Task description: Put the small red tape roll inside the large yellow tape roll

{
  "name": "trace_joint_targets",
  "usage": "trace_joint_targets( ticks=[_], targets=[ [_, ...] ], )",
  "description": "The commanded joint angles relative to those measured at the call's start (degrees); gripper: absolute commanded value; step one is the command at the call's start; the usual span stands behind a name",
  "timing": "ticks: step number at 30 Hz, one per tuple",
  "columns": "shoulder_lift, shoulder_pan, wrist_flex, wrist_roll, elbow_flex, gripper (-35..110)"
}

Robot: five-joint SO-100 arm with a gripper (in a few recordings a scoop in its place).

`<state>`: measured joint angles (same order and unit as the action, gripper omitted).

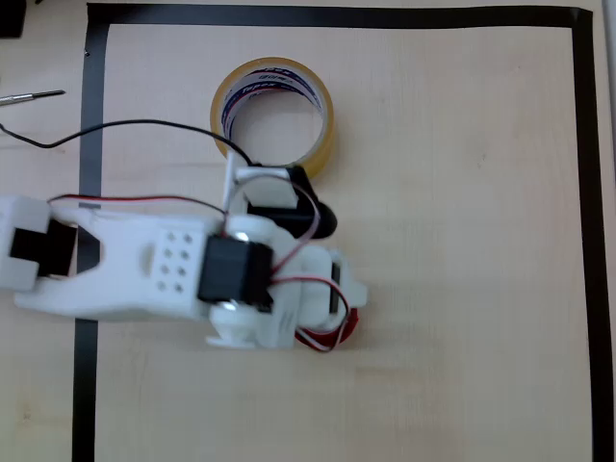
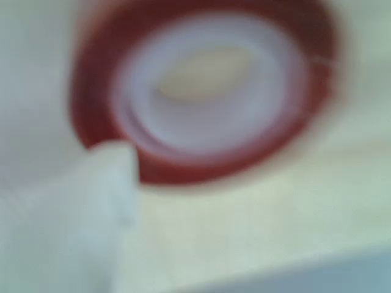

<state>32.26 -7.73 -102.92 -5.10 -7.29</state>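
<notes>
Wrist view puts the small red tape roll (image 2: 201,91) directly under your gripper (image 2: 116,177), lying flat; I cannot tell the grip state.

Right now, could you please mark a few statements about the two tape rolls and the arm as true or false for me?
1. The yellow tape roll lies flat on the table with its hole facing up. True.
2. The red tape roll already sits inside the yellow one. False: the yellow roll's hole shows bare table, and a bit of red peeks out from under the arm, well apart from the yellow roll.
3. In the wrist view the red roll has a white inner core. True.
4. The arm is black all over. False: its body is mostly white, with black motors.
5. A black tape line frames the work area. True.
</notes>
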Motion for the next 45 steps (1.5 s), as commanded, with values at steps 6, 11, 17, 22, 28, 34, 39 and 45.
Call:
trace_joint_targets(
  ticks=[6, 11, 17, 22, 28, 34, 39, 45],
  targets=[
    [19.16, 2.20, -0.70, 1.67, -14.41, 23],
    [19.25, 2.37, -0.70, 3.52, -18.63, 23],
    [16.70, -0.09, -0.70, 3.60, -20.04, 22],
    [13.62, -1.23, -0.62, 3.60, -19.51, 22],
    [8.88, -0.26, -0.62, 3.60, -16.00, 22],
    [3.60, 0.53, -0.62, 3.34, -11.25, 22],
    [-1.32, 0.09, -0.62, 3.16, -6.59, 20],
    [-6.77, -0.88, -0.62, 2.72, -2.02, 20]
  ],
)
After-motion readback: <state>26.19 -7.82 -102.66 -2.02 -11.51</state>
